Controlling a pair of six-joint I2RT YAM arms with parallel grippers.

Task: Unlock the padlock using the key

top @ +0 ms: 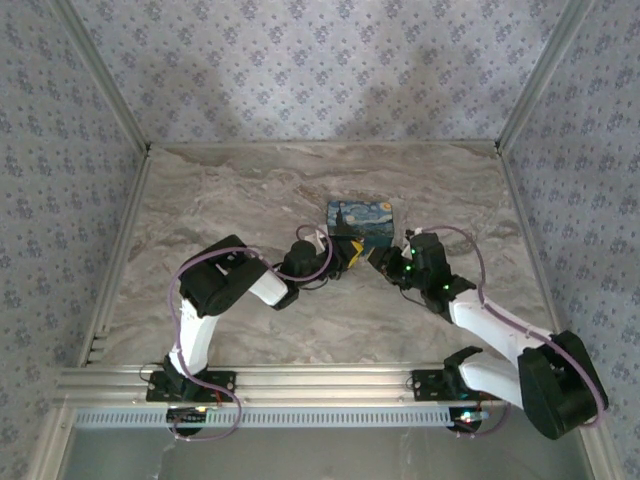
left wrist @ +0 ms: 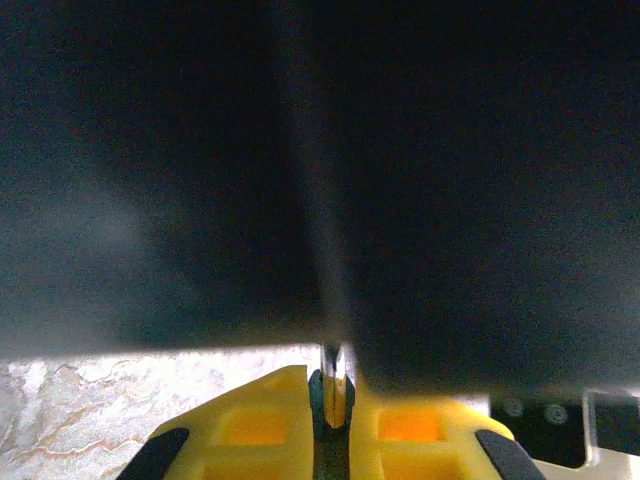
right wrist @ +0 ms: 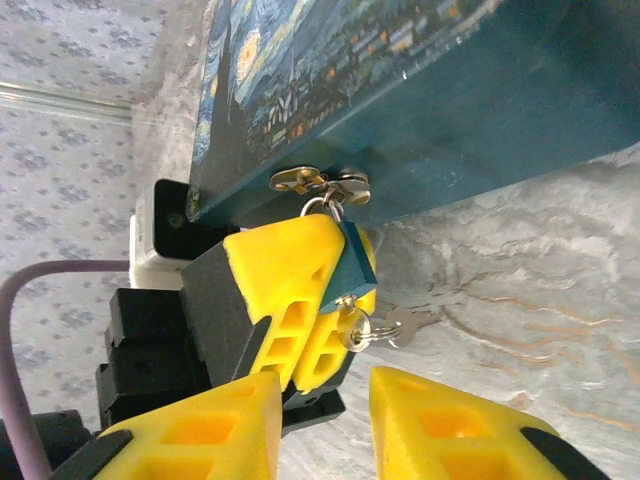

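Since the padlock (right wrist: 352,262) is tiny, stiff and light, hanging off the box (right wrist: 450,110) mid table (right wrist: 520,280), left hand (left wrist: 331,392) pinches its body; right hand (right wrist: 325,388), spread empty, should imo grab the slippery key (right wrist: 400,325) by its bow.

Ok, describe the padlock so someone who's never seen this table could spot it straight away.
Find the blue swirl-printed box in the middle of the table. On its side wall is a metal hasp, and the padlock hangs from it, pinched by the left gripper. It is the tiny plain blue block with a key on a ring at its free end.
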